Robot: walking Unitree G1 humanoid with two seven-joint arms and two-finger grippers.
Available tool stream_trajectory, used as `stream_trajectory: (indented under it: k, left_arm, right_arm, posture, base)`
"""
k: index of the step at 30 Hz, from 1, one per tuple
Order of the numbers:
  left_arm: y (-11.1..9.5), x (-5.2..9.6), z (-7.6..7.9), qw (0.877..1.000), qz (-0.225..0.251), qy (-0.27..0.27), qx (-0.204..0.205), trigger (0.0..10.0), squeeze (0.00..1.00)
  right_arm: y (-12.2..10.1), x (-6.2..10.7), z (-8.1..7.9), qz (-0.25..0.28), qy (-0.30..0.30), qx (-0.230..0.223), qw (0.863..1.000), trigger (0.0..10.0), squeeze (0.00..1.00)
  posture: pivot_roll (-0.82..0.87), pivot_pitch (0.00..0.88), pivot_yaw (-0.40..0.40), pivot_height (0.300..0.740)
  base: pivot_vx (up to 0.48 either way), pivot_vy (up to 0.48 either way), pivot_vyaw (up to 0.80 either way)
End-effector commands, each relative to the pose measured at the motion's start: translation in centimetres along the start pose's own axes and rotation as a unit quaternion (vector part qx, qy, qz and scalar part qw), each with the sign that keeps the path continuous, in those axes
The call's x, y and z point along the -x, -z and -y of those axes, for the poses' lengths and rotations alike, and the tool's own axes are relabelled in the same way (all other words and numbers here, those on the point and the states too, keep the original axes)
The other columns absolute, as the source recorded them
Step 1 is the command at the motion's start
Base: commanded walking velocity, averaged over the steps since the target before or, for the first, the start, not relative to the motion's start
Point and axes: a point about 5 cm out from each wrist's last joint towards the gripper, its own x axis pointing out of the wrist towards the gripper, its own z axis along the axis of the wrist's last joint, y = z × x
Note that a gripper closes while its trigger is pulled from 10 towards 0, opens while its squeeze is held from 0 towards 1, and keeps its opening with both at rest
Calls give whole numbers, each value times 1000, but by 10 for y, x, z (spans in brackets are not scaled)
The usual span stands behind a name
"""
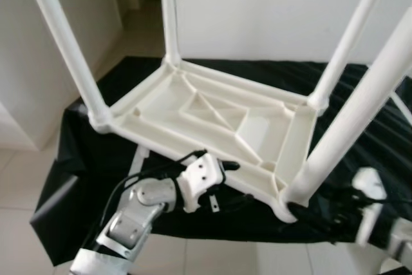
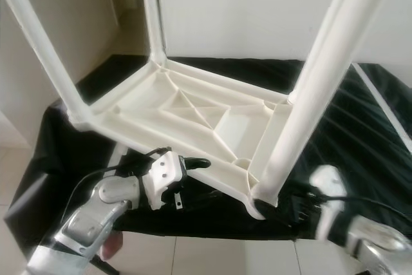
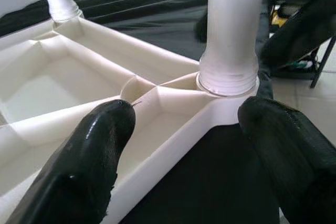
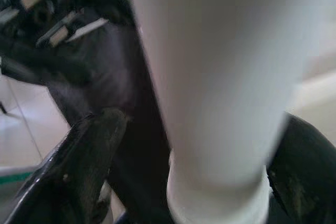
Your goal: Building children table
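1. While the table [image 1: 212, 117] lies upside down on the black cloth [image 1: 96, 146], its four legs point up, which leaves each socket easy for me to reach.
2. My left gripper [image 1: 219, 167] sits at the table's near rim, fingers [image 3: 89, 150] spread. One finger rests over the ribbed underside and the other hangs outside the rim, so the edge lies between them, not yet pinched.
3. That spot lets me steady the table, I judge, while the other arm works the near-right leg [image 1: 360, 101].
4. My right gripper [image 1: 309, 214] is low at that leg's foot, beside the corner socket [image 1: 290, 198]. Its fingers [image 4: 79, 171] stand apart on either side of the leg — around it, but I cannot tell whether they touch.
5. The leg looks seated in its socket; a push or twist to lock it home seems the next need — judged, not seen.
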Motion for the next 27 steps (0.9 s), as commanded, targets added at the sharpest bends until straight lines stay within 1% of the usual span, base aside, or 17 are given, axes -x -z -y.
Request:
stream_trajectory:
  k: [1, 2, 3, 5, 7, 11, 12, 13, 15, 16, 18, 20, 21, 22, 23, 24, 27]
  left_arm:
    - [-3, -1, -2, 1000, -3, -21, 2, 10000, 0]
    - [-4, -2, -1, 1000, -3, -25, 4, 10000, 0]
    - [-4, -2, -1, 1000, -3, -25, 4, 10000, 0]
    - [-6, -5, 1, 1000, -3, -30, 4, 10000, 0]
    - [-8, -7, 2, 999, -1, -37, -4, 10000, 0]
    - [-11, -9, 5, 999, 12, -39, 11, 10000, 0]
    - [-13, -12, 7, 999, 19, -31, 23, 10000, 0]
    - [-13, -12, 7, 999, 19, -31, 23, 10000, 0]
    - [-18, -18, 13, 999, 32, -15, 40, 10000, 0]
    - [-18, -18, 13, 999, 32, -15, 40, 10000, 0]
    - [-21, -23, 16, 998, 37, -6, 40, 10000, 0]
    - [-22, -24, 16, 998, 37, -5, 40, 10000, 0]
    - [-23, -25, 14, 999, 38, -8, 39, 10000, 0]
    - [-23, -28, 10, 999, 32, -24, 25, 10000, 0]
    - [-23, -28, 10, 999, 32, -24, 25, 10000, 0]
    - [-23, -30, 6, 999, 30, -40, 21, 10000, 0]
    - [-25, -34, -6, 996, 32, -73, 30, 10000, 0]
  right_arm:
    - [2, -4, 1, -6, 1, 2, 1000, 10000, 0]
    - [0, -11, 3, 1, 1, 6, 1000, 10000, 0]
    - [0, -11, 3, 1, 1, 6, 1000, 10000, 0]
    - [-5, -20, 8, 11, 3, 20, 1000, 10000, 0]
    - [-6, -20, 11, 12, 8, 20, 1000, 10000, 0]
    - [-6, -15, 20, 2, 18, 25, 1000, 10000, 0]
    - [-6, -13, 26, -2, 23, 26, 999, 10000, 0]
    - [-6, -13, 26, -2, 23, 26, 999, 10000, 0]
    - [-9, -15, 40, 5, 46, 30, 998, 10000, 0]
    - [-9, -15, 40, 5, 46, 30, 998, 10000, 0]
    - [-12, -19, 52, 9, 66, 41, 997, 10000, 0]
    - [-12, -20, 56, 10, 72, 45, 996, 10000, 0]
    - [-14, -21, 62, 12, 83, 47, 995, 10000, 0]
    - [-13, -19, 71, 11, 104, 55, 993, 10000, 0]
    - [-13, -19, 71, 11, 104, 55, 993, 10000, 0]
    - [-13, -17, 75, 11, 115, 61, 991, 10000, 0]
    - [-15, -13, 83, 16, 139, 60, 988, 10000, 0]
  posture:
    - [26, 0, -29, 740]
    - [27, 0, -33, 740]
    - [27, 0, -33, 740]
    - [29, 0, -32, 740]
    - [24, 0, -30, 740]
    - [9, 0, -24, 740]
    - [2, 0, -27, 740]
    - [2, 0, -27, 740]
    - [0, 0, -28, 740]
    - [0, 0, -28, 740]
    - [-2, 0, -30, 740]
    - [-2, 0, -30, 740]
    - [-2, 0, -37, 740]
    - [3, 0, -43, 740]
    - [3, 0, -43, 740]
    - [5, 0, -48, 740]
    - [4, 0, -55, 740]
  base:
    - [0, 0, 0]
    - [0, 0, 0]
    - [0, 0, 0]
    - [0, 0, 0]
    - [0, 0, 0]
    - [0, 0, 0]
    - [0, 0, 0]
    - [0, 0, 0]
    - [0, 0, 0]
    - [0, 0, 0]
    - [0, 0, 0]
    - [0, 0, 0]
    - [0, 0, 0]
    - [0, 0, 0]
    - [0, 0, 0]
    - [0, 0, 0]
    - [0, 0, 0]
